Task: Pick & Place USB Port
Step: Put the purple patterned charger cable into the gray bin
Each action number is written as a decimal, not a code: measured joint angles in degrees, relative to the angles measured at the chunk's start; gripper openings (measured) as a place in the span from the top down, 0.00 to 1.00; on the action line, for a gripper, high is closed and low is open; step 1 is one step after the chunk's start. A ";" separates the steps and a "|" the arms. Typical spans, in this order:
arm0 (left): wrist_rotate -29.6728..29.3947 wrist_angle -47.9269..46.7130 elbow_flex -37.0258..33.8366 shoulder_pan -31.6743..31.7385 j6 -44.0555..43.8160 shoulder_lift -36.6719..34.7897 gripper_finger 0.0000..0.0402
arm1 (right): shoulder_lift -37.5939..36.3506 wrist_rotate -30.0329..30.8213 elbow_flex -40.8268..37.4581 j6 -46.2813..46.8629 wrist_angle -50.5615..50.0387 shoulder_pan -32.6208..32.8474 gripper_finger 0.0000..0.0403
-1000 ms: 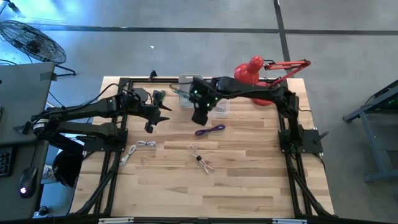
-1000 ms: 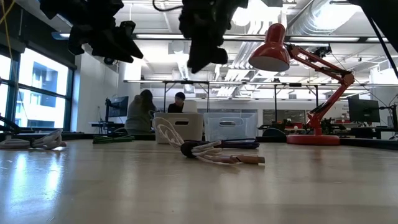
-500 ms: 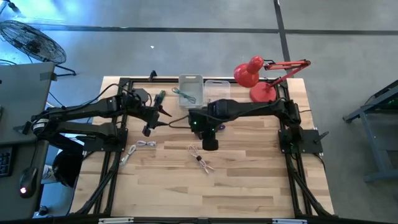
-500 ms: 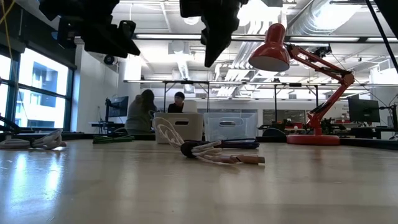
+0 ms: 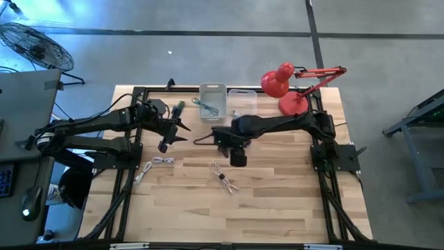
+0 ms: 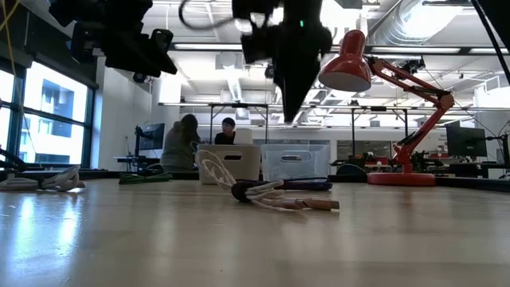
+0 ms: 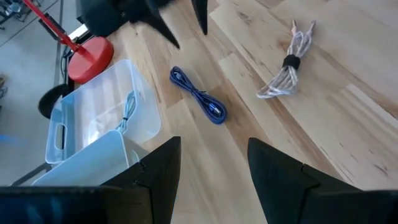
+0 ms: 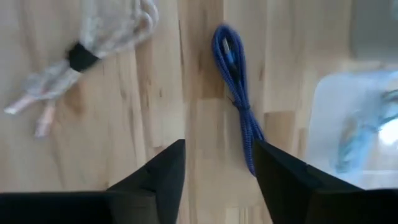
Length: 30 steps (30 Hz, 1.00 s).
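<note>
Right claw: the right gripper [image 8: 214, 165] hangs above the wooden table [image 5: 277, 201], near its middle, fingers parted with a clear gap and nothing between them.
Blue cable: a coiled blue USB cable [image 8: 237, 106] lies flat on the wood just ahead of the right claw's fingertips, in line with the gap and untouched; the left wrist view shows it too [image 7: 199, 96], beyond the left claw.
Pale cable: a beige bundle tied with a dark band [image 8: 93, 43] [image 5: 223, 176] lies to one side of the right claw, well apart from the blue cable; seen from overhead it sits nearer the front edge than the claw.
White cable: a small white bundle [image 5: 154, 164] rests on the table below the left claw, towards the front edge.
Left claw: the left gripper [image 7: 214, 165] hovers over the left part of the table, fingers spread and empty; seen from above it sits beside the right claw, apart from it [image 5: 173, 132].
Bins: two clear plastic bins stand beyond both claws at the far edge; the left one [image 5: 213, 101] holds a thin pale-green cable [image 5: 205, 105], the right one [image 5: 243, 99] sits touching it.
Lamp: a red desk lamp [image 5: 288, 83] stands at the far right corner, past the bins.
Background: two people [image 6: 195, 139] sit at a desk beyond the table.
</note>
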 joint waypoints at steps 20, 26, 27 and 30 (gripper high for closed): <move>-0.57 0.14 0.00 0.00 0.96 0.00 0.55 | 0.04 -1.58 -15.57 -3.99 17.56 -3.48 0.45; -0.55 0.19 0.00 0.00 0.96 0.00 0.55 | 0.04 -1.41 -15.56 -5.22 19.97 -4.12 0.45; -0.55 0.17 0.00 0.00 0.96 0.00 0.55 | 0.04 -1.56 -15.55 -5.22 20.12 -4.29 0.45; -0.55 0.17 0.00 0.00 0.96 0.00 0.55 | 0.04 -1.59 -15.55 -5.01 20.06 -4.91 0.45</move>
